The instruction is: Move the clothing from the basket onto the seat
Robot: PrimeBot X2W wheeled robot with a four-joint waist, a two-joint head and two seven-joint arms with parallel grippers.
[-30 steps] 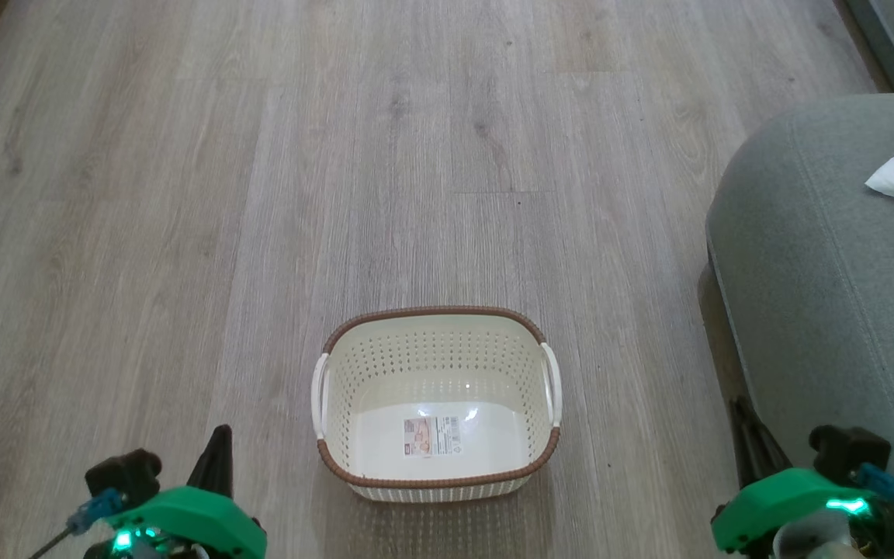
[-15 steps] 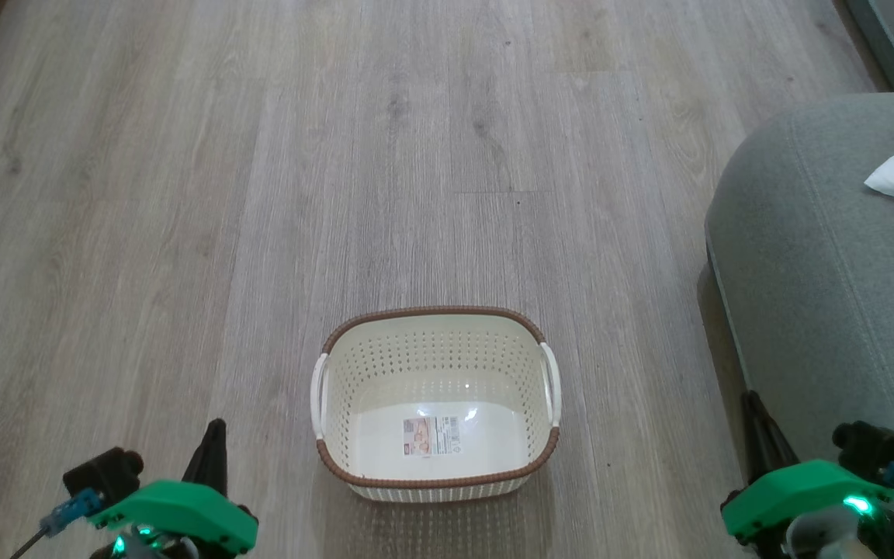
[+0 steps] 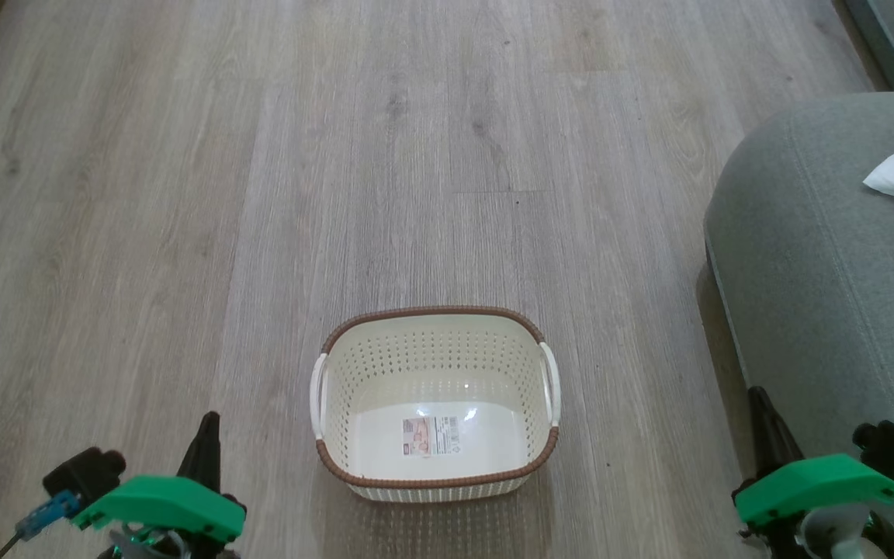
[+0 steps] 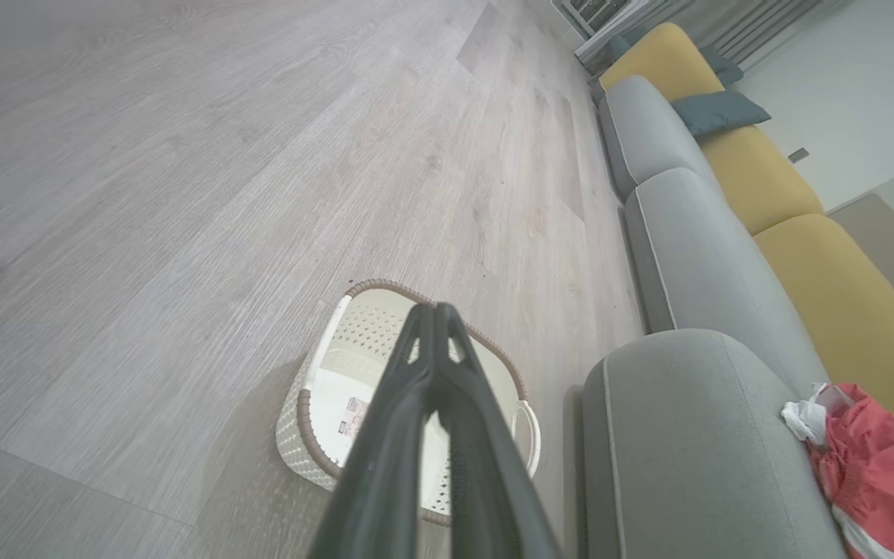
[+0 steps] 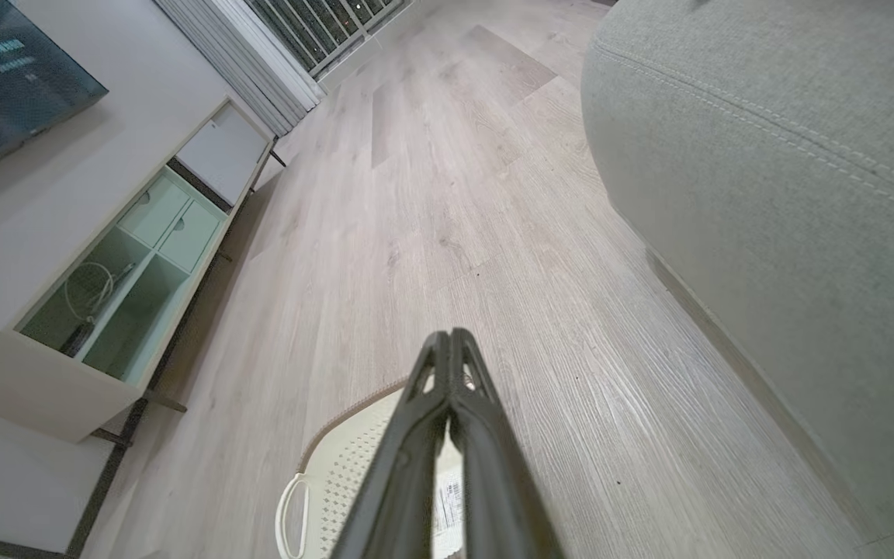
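Flooring of pale grey-brown wood-look planks [image 3: 416, 155] takes up most of the head view. The large grey fabric-upholstered seat [image 3: 819, 272], with its rounded corner and stitched seam, stands at the right. The small cream-white perforated plastic basket [image 3: 431, 310] with a brown woven-look rim sits on the floor in front of the robot, well apart from the seat, and holds nothing but the label sticker on its bottom. The soft bright red clothing with white trim [image 4: 874, 466] lies bunched on top of the seat, far from the front edge, so the move looks finished.

The left pincer [image 3: 206, 427] and the right pincer [image 3: 761, 400] are both fully closed, tips pressed together, with nothing between them. They hang low on either side of the basket.

The likeliest trouble is the right pincer. It stands just beside the seat's flank, and a careless swing could scrape the upholstery or snag the seam. The basket looks light, so a low sweep by either arm could knock it aside. The head view cuts off part of the clothing, so a loose piece hanging off the far side cannot be ruled out.
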